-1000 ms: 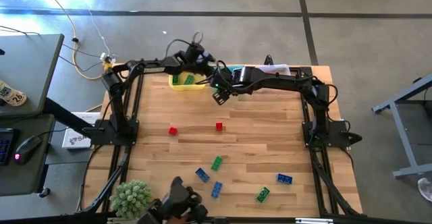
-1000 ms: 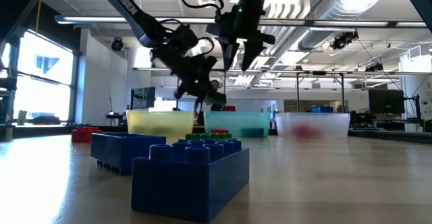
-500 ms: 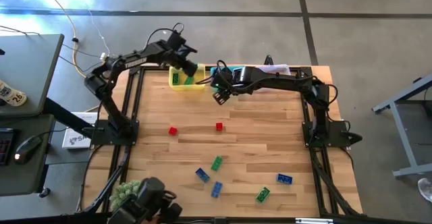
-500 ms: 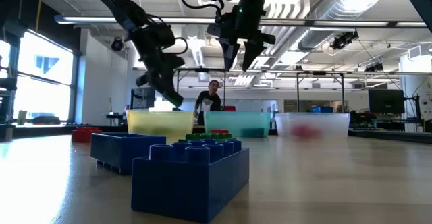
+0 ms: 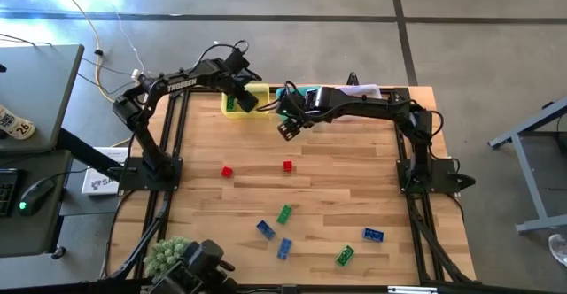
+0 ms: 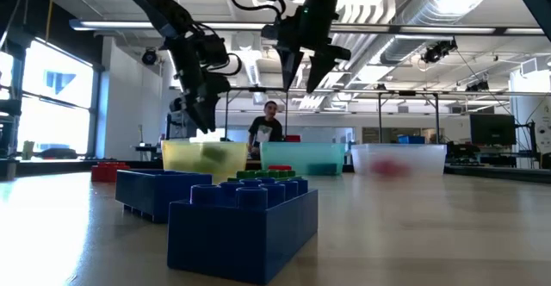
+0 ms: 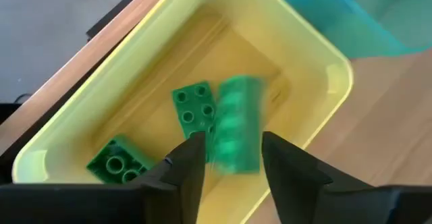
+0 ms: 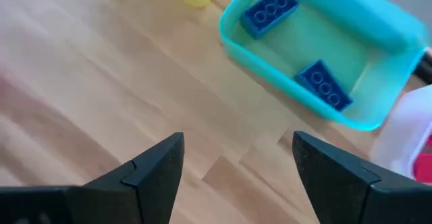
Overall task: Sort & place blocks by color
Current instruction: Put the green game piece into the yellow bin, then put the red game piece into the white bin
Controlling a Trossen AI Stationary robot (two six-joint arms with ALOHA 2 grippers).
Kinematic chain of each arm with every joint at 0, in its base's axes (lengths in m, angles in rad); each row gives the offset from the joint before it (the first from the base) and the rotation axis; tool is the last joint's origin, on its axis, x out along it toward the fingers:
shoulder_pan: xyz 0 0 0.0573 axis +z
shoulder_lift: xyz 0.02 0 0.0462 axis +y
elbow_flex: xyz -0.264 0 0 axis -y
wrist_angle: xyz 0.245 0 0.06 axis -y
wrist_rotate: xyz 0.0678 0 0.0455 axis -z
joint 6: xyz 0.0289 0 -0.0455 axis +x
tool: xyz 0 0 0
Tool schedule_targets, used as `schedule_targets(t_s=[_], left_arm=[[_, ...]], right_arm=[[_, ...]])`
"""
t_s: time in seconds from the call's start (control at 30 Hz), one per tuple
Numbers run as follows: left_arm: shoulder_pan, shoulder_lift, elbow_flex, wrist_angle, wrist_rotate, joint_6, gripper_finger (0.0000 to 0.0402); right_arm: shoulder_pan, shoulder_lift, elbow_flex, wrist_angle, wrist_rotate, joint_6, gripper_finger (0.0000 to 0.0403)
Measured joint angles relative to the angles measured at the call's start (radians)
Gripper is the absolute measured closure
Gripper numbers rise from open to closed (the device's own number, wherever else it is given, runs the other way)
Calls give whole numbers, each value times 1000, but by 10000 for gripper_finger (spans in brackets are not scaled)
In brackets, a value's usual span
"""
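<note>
**Green block loose over the yellow bin**

The left gripper (image 7: 229, 160) hangs above the yellow bin (image 5: 258, 92) at the tabletop's far edge, fingers parted. A blurred green block (image 7: 237, 123) sits between and beyond them, apparently free; two more green blocks (image 7: 194, 109) lie in the bin. The right gripper (image 8: 236, 160), spread wide and empty, hovers beside the teal bin (image 8: 378, 21), which holds two blue blocks (image 8: 270, 9). Red, green and blue blocks (image 5: 284, 214) are scattered mid-tabletop and toward the near edge.

Yellow bin (image 5: 257, 93) beside teal bin (image 8: 378, 21) — wooden table (image 5: 337, 197).
</note>
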Motion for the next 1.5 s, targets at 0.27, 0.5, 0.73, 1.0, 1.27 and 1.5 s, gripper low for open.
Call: schedule_targets(t_s=[0.27, 0.5, 0.73, 1.0, 1.27, 1.5], left_arm=[[-13, 0, 0, -46, 3, -2, 223], [-12, -5, 0, -89, 130, 15, 220], [-28, -54, 0, -129, 275, 14, 220], [-76, -192, 0, -130, 291, -66, 220], [-133, -359, 0, -131, 288, -186, 220], [-179, -485, 0, -130, 285, -257, 220]], right_arm=[[25, 1, -1, 21, -182, -2, 139], [52, 43, -1, 27, -323, -35, 139], [86, 102, -1, 44, -356, -172, 139], [116, 142, -1, 65, -356, -489, 139], [128, 186, -1, 74, -348, -716, 139], [126, 243, -1, 88, -339, -772, 139]])
